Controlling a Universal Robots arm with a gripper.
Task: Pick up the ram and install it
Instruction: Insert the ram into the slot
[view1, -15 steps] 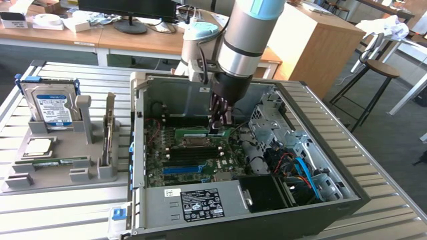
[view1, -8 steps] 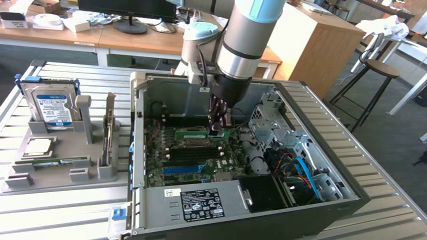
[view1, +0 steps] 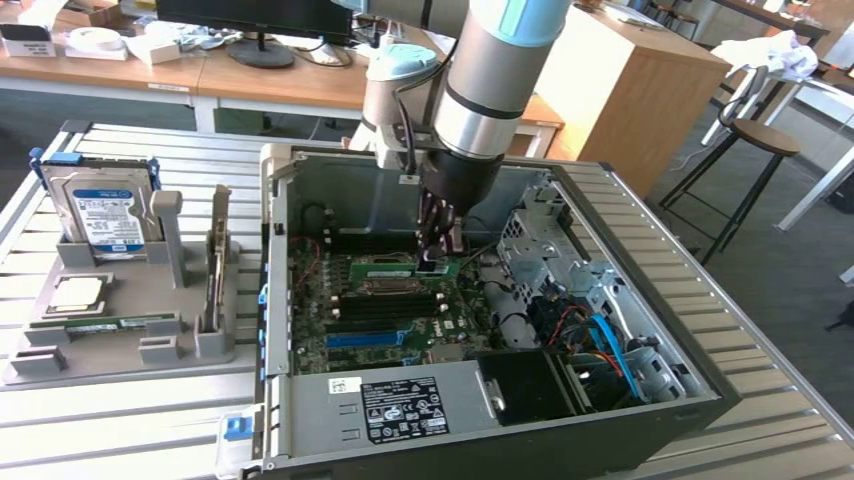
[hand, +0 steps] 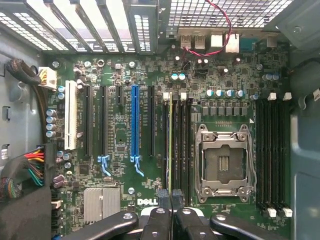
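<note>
Evidently the tool (hand: 170, 197) was clamped narrow on the ram (hand: 170, 145). This one stick, seen edge-on, ran straight out from between the fingertips, its long axis parallel to the black memory slots (hand: 184, 145) beneath. One CPU socket (hand: 223, 162) lay just beside. Well away on the table (view1: 120, 430), one similar green stick (view1: 100, 322) stood in a grey holder (view1: 120, 355).

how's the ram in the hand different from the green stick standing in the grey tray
The ram stands on edge in the hand, inside the case, in line with the black memory slots; the green stick stands on edge in the grey tray outside it. The hand grips the ram; the tray holds the green stick. Both are narrow green boards.
</note>
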